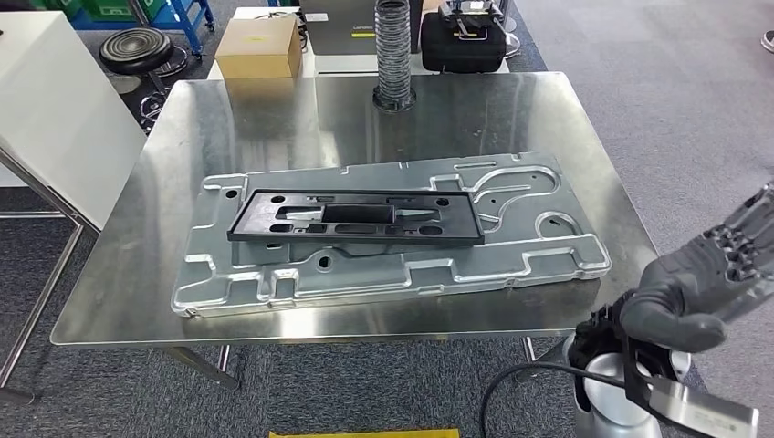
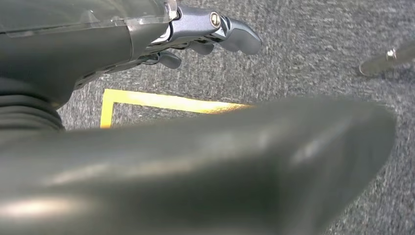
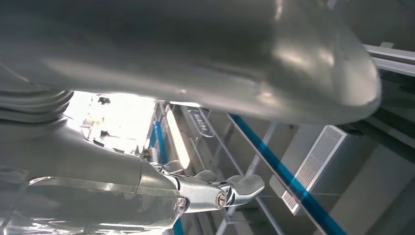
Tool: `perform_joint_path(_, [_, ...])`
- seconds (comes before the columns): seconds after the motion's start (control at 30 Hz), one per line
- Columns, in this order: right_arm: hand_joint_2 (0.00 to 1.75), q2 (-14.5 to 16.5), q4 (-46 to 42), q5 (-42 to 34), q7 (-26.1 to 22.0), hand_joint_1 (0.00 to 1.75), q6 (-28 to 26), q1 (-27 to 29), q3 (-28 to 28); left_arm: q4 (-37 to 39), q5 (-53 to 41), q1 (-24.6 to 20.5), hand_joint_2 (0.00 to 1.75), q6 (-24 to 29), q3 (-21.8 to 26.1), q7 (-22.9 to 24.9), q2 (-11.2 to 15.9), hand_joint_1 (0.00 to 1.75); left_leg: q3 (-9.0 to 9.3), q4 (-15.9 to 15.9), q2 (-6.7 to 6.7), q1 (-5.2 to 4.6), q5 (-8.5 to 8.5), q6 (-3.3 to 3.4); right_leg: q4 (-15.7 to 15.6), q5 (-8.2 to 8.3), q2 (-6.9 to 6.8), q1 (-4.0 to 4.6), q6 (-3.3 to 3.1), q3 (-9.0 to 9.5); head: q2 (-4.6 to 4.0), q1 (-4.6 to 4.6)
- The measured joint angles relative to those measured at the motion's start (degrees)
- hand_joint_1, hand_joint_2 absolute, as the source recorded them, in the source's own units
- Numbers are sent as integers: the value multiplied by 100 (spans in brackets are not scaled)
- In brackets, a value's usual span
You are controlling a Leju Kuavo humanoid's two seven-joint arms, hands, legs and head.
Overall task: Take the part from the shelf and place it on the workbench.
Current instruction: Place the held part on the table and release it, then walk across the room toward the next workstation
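Note:
A black rectangular frame part [image 1: 356, 217] lies flat on a large silver stamped panel [image 1: 392, 274] in the middle of the steel workbench [image 1: 274, 109]. My right hand [image 1: 698, 287] is raised beside the bench's front right corner, pointing up, fingers spread and holding nothing. The right wrist view has the right hand [image 3: 210, 191] with fingers stretched out against the ceiling. My left hand [image 2: 215, 32] hangs over grey carpet with its fingers loosely extended and nothing in them; its thick thumb [image 2: 195, 166] is blurred in the foreground.
At the bench's far edge stands a ribbed grey hose [image 1: 393, 55], with a cardboard box [image 1: 259, 47] and a black case [image 1: 463, 41] behind it. A white cabinet [image 1: 55, 119] stands left, a black stool [image 1: 137, 44] beyond. Yellow floor tape [image 2: 161, 101] lies below.

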Motion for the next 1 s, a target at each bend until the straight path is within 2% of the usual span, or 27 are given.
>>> perform_joint_path(0.03, [0,10,-96,36,-2,0,1,160,-37,0,11,1,0,-1,11,-7,0,0,-72,292,0,2,-146,-15,7,25,-7,1,4,-37,0,1])
perform_joint_path(0.07, [0,26,-178,69,-3,0,1,305,-74,0,22,2,0,-2,18,-12,0,0,-52,390,1,4,-183,-25,19,54,-11,0,10,-81,0,0])
perform_joint_path(0.1, [0,45,-240,96,-3,0,1,430,-110,0,31,2,0,-2,24,-14,0,0,72,272,1,7,-123,-29,37,83,-11,-3,21,-130,0,-1])
perform_joint_path(0.17, [0,87,-314,102,-3,0,1,619,-188,-1,39,-13,0,2,43,-14,0,0,593,-528,0,13,135,-14,106,137,-2,-12,60,-238,1,-3])
perform_joint_path(0.2, [0,102,-329,85,-3,0,1,692,-229,-1,40,-26,0,7,51,-12,-1,0,806,-896,-5,4,239,4,147,161,4,-1,88,-279,1,-2])
perform_joint_path(0.23, [0,110,-336,65,-3,0,2,758,-274,-2,41,-39,0,13,58,-10,-3,0,944,-1146,-11,-3,306,32,178,186,10,6,121,-309,1,1])
perform_joint_path(0.27, [0,115,-340,46,-3,0,2,814,-320,-2,41,-47,0,20,65,-10,-6,0,974,-1234,-16,-16,329,64,196,213,13,12,154,-323,0,3])
perform_joint_path(0.37, [0,127,-339,0,-3,0,2,978,-470,-3,38,-40,0,32,109,-14,-20,0,886,-1209,-6,-35,455,171,178,278,24,-9,247,-349,-1,-1])
perform_joint_path(0.4, [0,132,-332,-33,-3,0,1,1063,-544,-5,35,-42,0,33,129,-20,-28,0,829,-1215,5,-27,520,211,257,163,28,-20,281,-396,0,1])
perform_joint_path(0.43, [0,136,-319,-78,-3,0,0,1158,-637,-8,34,-43,0,33,144,-30,-37,0,755,-1222,15,-15,593,246,458,-61,30,-30,316,-478,1,8])
perform_joint_path(0.5, [0,140,-266,-178,-3,0,-1,1330,-842,-13,29,-36,0,27,159,-57,-45,0,593,-1221,26,-13,724,286,1181,-682,32,-46,374,-695,0,25])
perform_joint_path(0.53, [0,144,-219,-220,-3,0,-1,1397,-940,-13,27,-29,0,24,166,-66,-45,0,513,-1215,30,-20,781,292,1569,-905,32,-51,389,-773,-1,27])
perform_joint_path(0.57, [0,151,-154,-251,-3,0,-1,1458,-1037,-13,22,-24,0,22,176,-71,-46,0,434,-1208,34,-29,836,292,1823,-1003,32,-53,392,-782,-1,27])
perform_joint_path(0.6, [0,164,-69,-280,-3,0,-1,1521,-1138,-13,16,-22,0,22,189,-72,-46,0,360,-1201,38,-39,888,291,1879,-982,32,-52,381,-680,0,25])
perform_joint_path(0.63, [0,180,24,-304,-3,0,-1,1579,-1236,-13,9,-21,0,25,202,-73,-48,0,294,-1196,38,-50,935,289,1707,-874,32,-49,357,-468,0,26])
perform_joint_path(0.67, [0,199,128,-332,-3,0,-1,1630,-1342,-13,2,-21,0,26,218,-77,-50,0,242,-1193,36,-61,978,285,1329,-742,32,-35,314,-152,1,26])
perform_joint_path(0.7, [0,217,234,-358,-2,0,-1,1668,-1452,-13,-6,-19,0,27,232,-84,-59,0,203,-1191,34,-72,1019,274,842,-685,30,-13,251,203,1,24])
perform_joint_path(0.73, [0,234,330,-376,-2,0,-1,1696,-1557,-14,-13,-17,0,25,248,-95,-69,0,181,-1193,32,-77,1058,259,434,-663,23,9,210,481,1,19])
perform_joint_path(0.77, [0,249,420,-387,-2,0,-1,1729,-1665,-17,-20,-16,0,22,266,-108,-78,0,172,-1198,32,-72,1096,233,139,-668,19,37,173,668,1,20])
perform_joint_path(0.8, [0,261,503,-395,-2,0,0,1764,-1769,-20,-31,-15,0,19,279,-119,-86,0,169,-1205,33,-61,1135,201,-4,-687,13,58,148,743,1,25])
perform_joint_path(0.87, [0,309,721,-425,-3,0,28,1831,-1995,-24,-67,-10,0,11,297,-134,-88,0,176,-1216,35,-39,1183,136,-63,-596,5,66,117,731,0,40])
perform_joint_path(0.9, [0,347,874,-445,-3,0,74,1848,-2119,-24,-85,-4,0,7,300,-137,-89,0,157,-1169,33,-37,1117,108,-98,-537,-5,54,88,710,0,42])
perform_joint_path(0.93, [0,389,1055,-463,0,0,143,1858,-2249,-24,-102,3,0,2,303,-138,-91,0,112,-1041,31,-38,958,87,-131,-470,-14,38,61,672,0,34])
perform_joint_path(1.0, [0,465,1513,-467,5,0,322,1863,-2512,-25,-122,8,0,0,314,-137,-97,0,-63,-441,26,-30,387,42,-156,-335,-29,25,26,535,0,19])
